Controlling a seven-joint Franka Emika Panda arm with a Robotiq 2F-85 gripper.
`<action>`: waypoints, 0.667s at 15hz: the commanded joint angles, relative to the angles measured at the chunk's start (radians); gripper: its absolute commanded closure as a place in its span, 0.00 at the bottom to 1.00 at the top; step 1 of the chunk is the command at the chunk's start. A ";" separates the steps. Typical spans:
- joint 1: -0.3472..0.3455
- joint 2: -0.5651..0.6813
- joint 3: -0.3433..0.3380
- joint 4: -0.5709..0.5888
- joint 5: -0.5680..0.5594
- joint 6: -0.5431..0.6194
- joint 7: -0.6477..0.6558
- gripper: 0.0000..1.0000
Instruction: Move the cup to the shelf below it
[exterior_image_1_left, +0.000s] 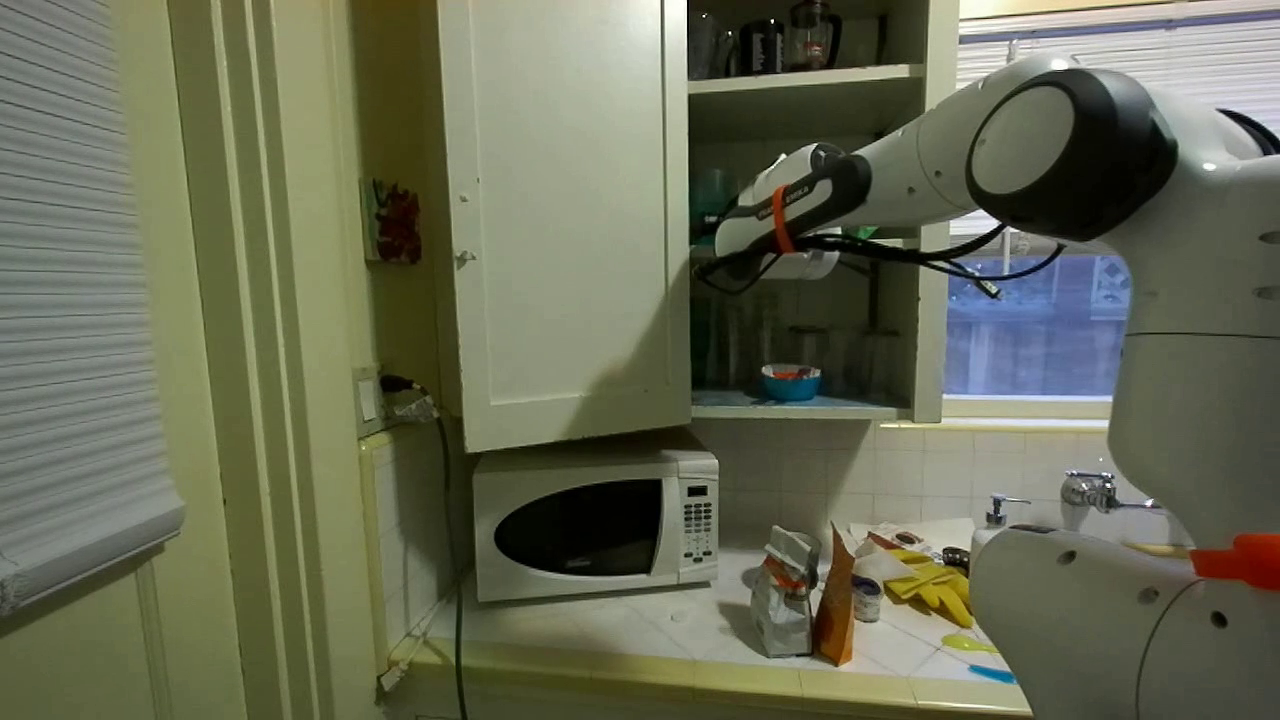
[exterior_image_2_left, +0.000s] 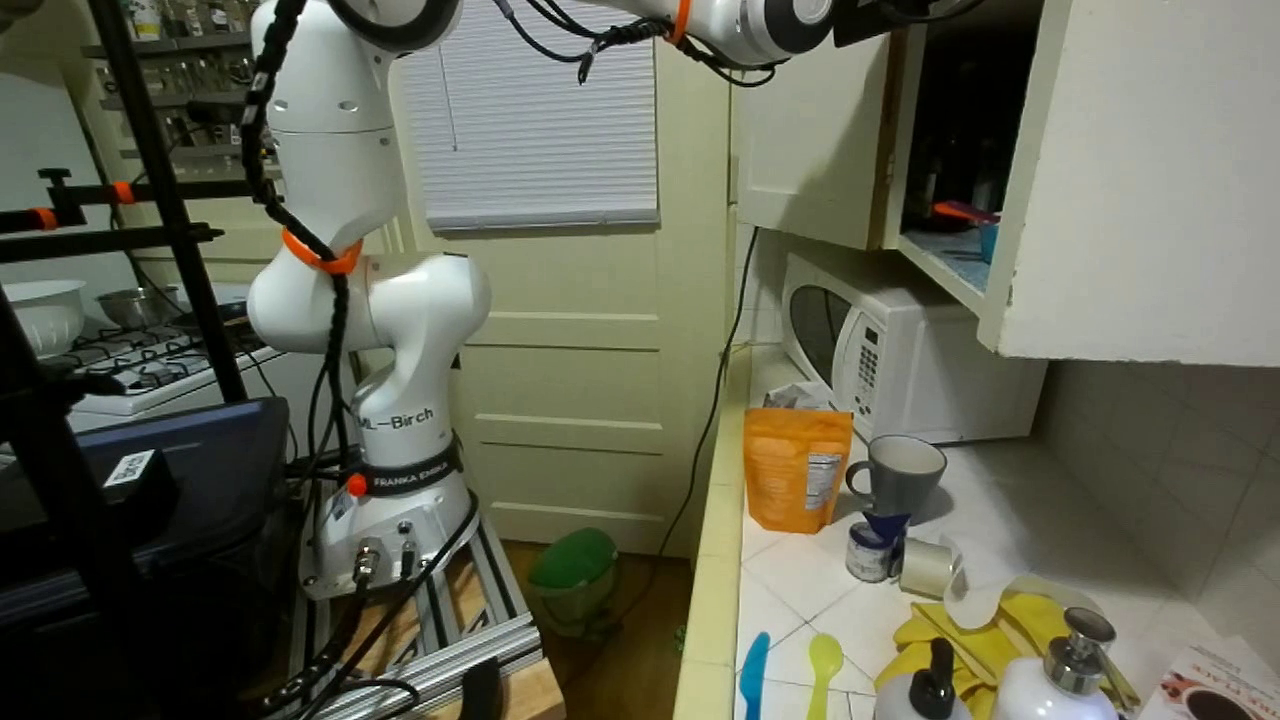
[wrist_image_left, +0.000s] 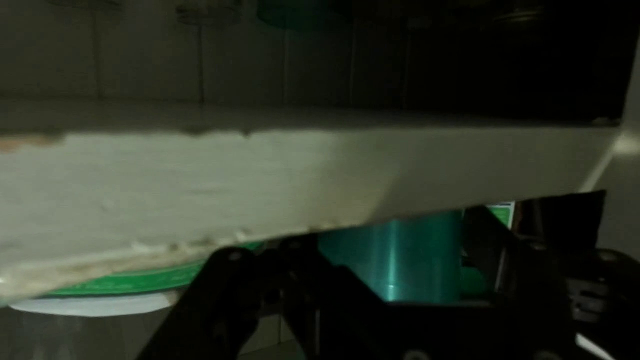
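The wrist view stands upside down. The teal cup (wrist_image_left: 400, 265) lies between the two dark fingers of my gripper (wrist_image_left: 394, 228); part of it is hidden behind the middle board's front edge. In an exterior view the cup (exterior_image_1_left: 714, 190) shows faintly above the middle board, beside my gripper. The fingers are wide apart, one on each side of the cup; the picture is too dark to tell whether they press on it. The shelf, the lowest white board (exterior_image_1_left: 720, 412), is below and also shows in an exterior view (exterior_image_2_left: 940, 270).
The middle board (wrist_image_left: 250, 180) runs close in front of my camera. A blue bowl (exterior_image_1_left: 790, 385) stands on the lowest shelf, with clear glasses (exterior_image_1_left: 880, 350) behind it. The open cupboard door (exterior_image_1_left: 570, 220) is beside my wrist. A green-rimmed thing (wrist_image_left: 140, 280) is near the cup.
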 joint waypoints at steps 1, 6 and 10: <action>-0.063 0.003 0.074 -0.002 -0.015 0.025 -0.002 0.53; -0.243 0.021 0.228 -0.020 -0.006 0.108 0.026 0.53; -0.458 0.040 0.379 -0.047 0.013 0.163 0.060 0.53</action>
